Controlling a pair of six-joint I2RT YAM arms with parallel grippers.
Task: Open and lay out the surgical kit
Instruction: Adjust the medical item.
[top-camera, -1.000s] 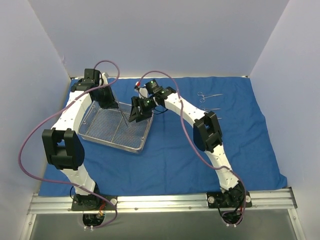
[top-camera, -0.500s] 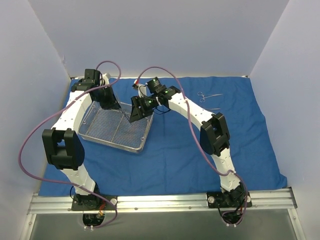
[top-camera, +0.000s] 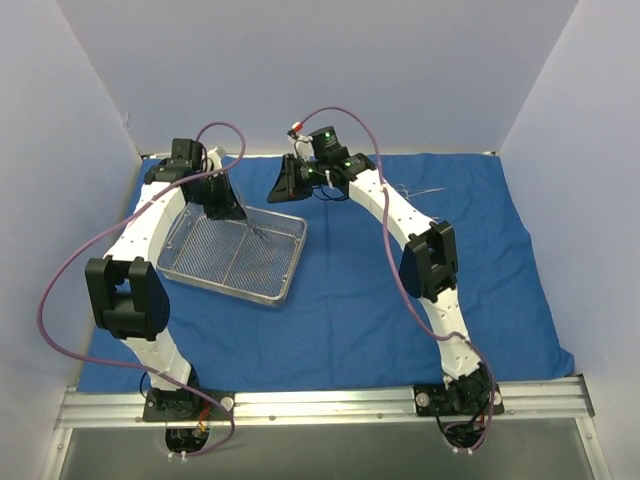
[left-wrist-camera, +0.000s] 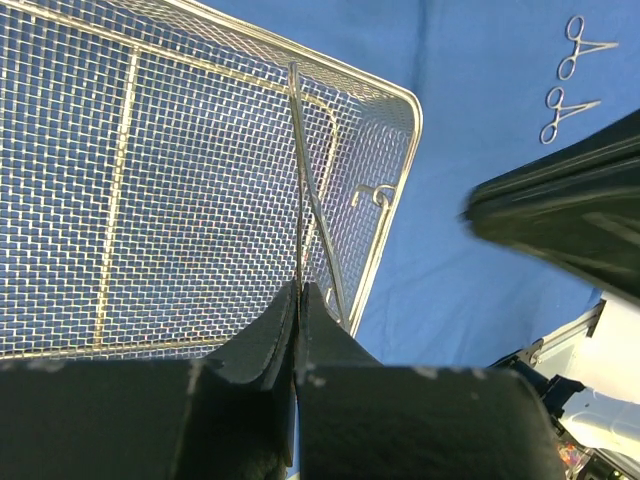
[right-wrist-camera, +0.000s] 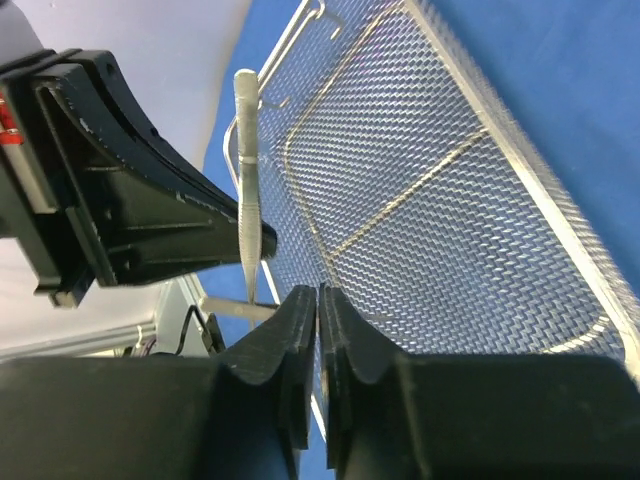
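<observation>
The royal-blue cloth wrap lies spread over the table. The silver wire-mesh tray sits on it at the left. My left gripper is over the tray's far corner and is shut on a thin steel tweezer-like instrument. That instrument sticks out over the mesh and also shows in the right wrist view. My right gripper is raised behind the tray's far edge, its jaws shut with nothing seen between them. Two ring-handled instruments lie on the cloth.
One steel instrument lies on the cloth at the back right, partly hidden by the right arm. White walls enclose the table on three sides. A metal rail runs along the near edge. Purple cables loop above both arms.
My right gripper has lifted out of the tray's far right part and swung back toward the rear wall. My left gripper has stayed at the tray's far corner.
</observation>
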